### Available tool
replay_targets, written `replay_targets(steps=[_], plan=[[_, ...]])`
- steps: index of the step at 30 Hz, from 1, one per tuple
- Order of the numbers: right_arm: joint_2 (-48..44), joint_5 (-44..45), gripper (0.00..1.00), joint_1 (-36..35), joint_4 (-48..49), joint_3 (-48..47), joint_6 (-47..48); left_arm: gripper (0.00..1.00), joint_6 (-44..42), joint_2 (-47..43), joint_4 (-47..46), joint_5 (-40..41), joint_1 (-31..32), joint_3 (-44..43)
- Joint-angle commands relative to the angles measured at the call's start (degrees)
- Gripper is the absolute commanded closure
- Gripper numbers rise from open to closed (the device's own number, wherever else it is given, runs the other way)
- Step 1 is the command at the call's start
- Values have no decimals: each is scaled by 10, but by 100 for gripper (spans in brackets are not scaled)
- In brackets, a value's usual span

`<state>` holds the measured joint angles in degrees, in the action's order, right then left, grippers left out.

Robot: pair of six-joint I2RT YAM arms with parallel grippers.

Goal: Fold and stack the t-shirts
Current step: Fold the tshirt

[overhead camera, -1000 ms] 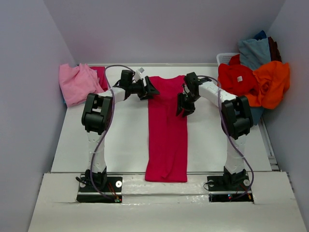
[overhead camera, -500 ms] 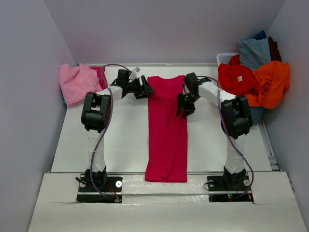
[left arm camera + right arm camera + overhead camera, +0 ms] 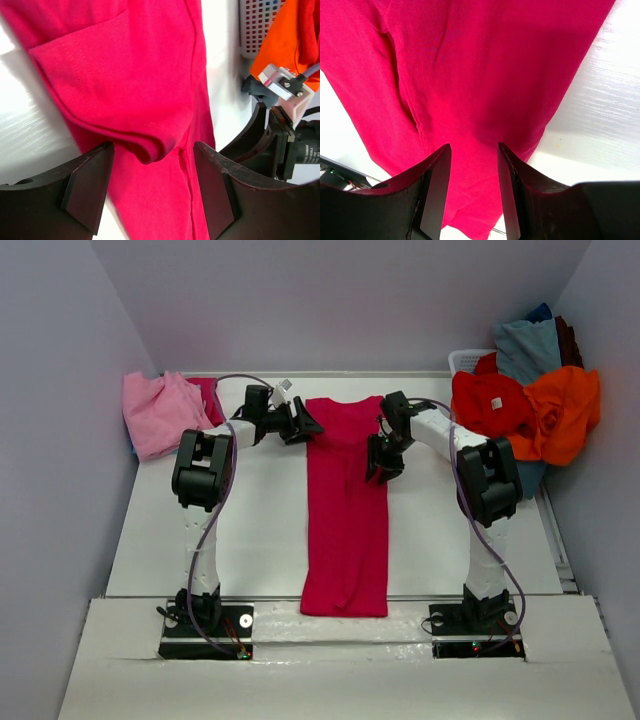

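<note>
The crimson-magenta cotton t-shirt (image 3: 346, 520) lies down the middle of the white desk (image 3: 250, 530) as a long narrow strip — sides folded in, crosswise folds and stacking left to do. A light pink t-shirt (image 3: 160, 412) sits far left; a red tee (image 3: 490, 405) and an orange tee (image 3: 565, 410) wait heaped far right. Only the wrist views show the grips: left jaws wide, a folded cloth edge between them — right jaws narrower, holding nothing.

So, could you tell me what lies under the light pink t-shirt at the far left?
A magenta garment peeks out from under the light pink t-shirt at its right edge; the rest of it and anything else below is covered.
</note>
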<state>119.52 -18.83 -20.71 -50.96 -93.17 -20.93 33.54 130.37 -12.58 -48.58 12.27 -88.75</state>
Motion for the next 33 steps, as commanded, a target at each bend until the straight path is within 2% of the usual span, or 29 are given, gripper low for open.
replay_targets(steps=[1,7,16,23,33], plan=[[-2,5,52,1,0,-6,5,25,7,-13,-57,-32,0,-11],[-3,4,52,1,5,0,4,25,4,-9,-51,-37,0,-17],[-11,4,53,1,7,10,4,24,48,0,-145,-68,12,4],[-19,4,53,1,15,20,2,27,40,-12,-121,-66,23,21],[-25,-4,53,1,28,32,-5,29,4,-81,-68,-36,23,125]])
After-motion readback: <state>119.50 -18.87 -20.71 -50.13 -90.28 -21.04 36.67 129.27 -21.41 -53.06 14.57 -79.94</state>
